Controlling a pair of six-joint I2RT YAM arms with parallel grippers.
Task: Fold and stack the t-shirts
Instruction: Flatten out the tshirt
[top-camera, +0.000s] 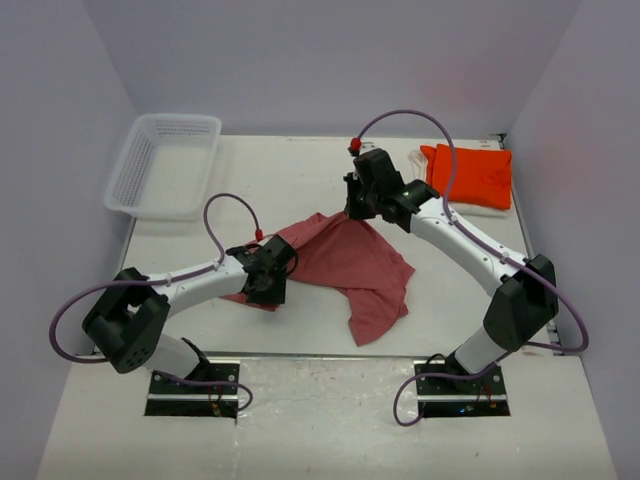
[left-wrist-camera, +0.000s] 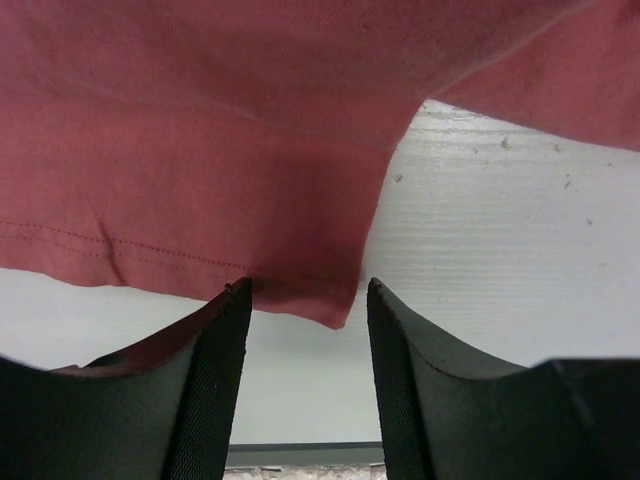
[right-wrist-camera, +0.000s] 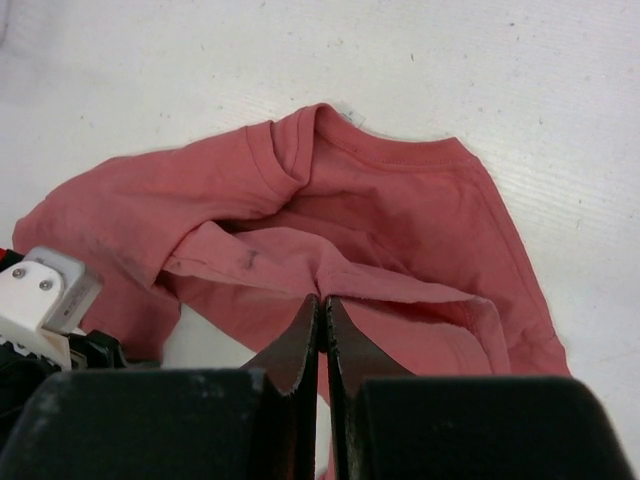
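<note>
Rose-red t-shirt (top-camera: 355, 265): laid crumpled on the counter (top-camera: 300, 170) between the two tools. One part is drawn up to the right tool, and the rest is spread below and to the right of the left tool.
Right tool (right-wrist-camera: 322, 300): the fingers are pressed together with no gap, and a fold of the rose-red t-shirt is pinched at their tips.
Collar: seen just beyond the right tool's tips in the right wrist view, with loose folds lying between collar and tips.
Left tool (left-wrist-camera: 305, 290): the fingers are held moderately apart and nothing is gripped between them.
Hem: a stitched edge of the rose-red t-shirt is laid just beyond the left tool's tips, with one corner of it at the gap between the fingers. Whether cloth and fingers are touching cannot be told.
Orange t-shirt (top-camera: 470, 175): laid folded on the counter, beyond and to the right of the right tool and well apart from the left tool.
White t-shirt (top-camera: 417, 156): laid under the orange t-shirt, with only its edges shown.
Basket (top-camera: 175, 118): white mesh, set beyond and to the left of the left tool, well apart from both tools.
</note>
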